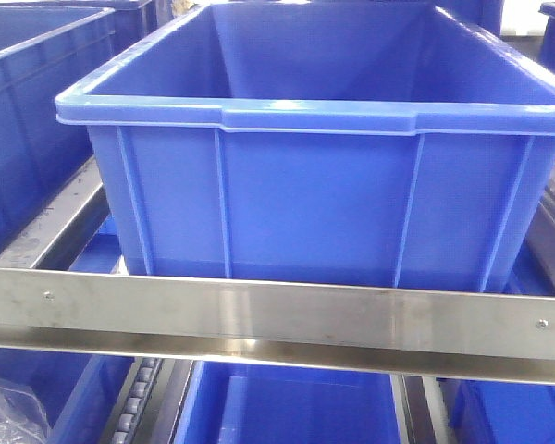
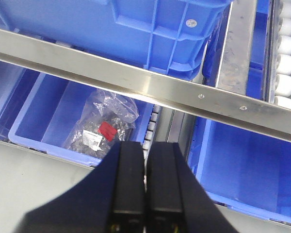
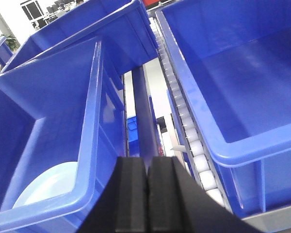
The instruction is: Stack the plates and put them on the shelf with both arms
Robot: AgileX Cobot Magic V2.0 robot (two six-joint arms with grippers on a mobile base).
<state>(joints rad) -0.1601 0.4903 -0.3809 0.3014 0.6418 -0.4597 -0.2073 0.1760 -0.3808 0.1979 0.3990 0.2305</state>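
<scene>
Both hands clenched empty, left hand (image 2: 144,187), right hand (image 3: 148,194); pale plate (image 3: 48,187) lying in blue bin (image 3: 89,126) lower left of right wrist view; likely glossy, stiff, slippery, breakable, best pinched at upturned rim.

Open-topped blue bin (image 1: 314,199) offers clear entry from 12 o'clock; steel rail (image 1: 277,319) bars the 6 o'clock approach.

Bright blue plastic bins (image 1: 314,194) sit behind a brushed silver metal rail (image 1: 277,319). A pale blue-white plate (image 3: 51,187) lies inside one bin. A clear bag (image 2: 104,126) carries a red label. Black fingers (image 2: 128,184) appear below.
</scene>
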